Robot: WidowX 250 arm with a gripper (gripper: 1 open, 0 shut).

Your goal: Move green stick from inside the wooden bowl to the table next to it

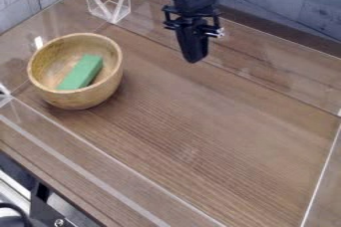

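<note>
The green stick (82,72) lies inside my wooden bowl (75,71), toward one side of it, and my jaws (198,56) are clenched, with nothing that I can see between them, well apart from the bowl and over the worktop (213,131). If I come down without parting them, I would only poke the stick or shove the bowl. The thick rim worries me most: the stick sits low and close to the wall, so a slanted approach could catch the rim and tip everything. A grip on one end might let the stick swivel and drop back as I lift. Carried too low, it could snag on the way out.
</note>
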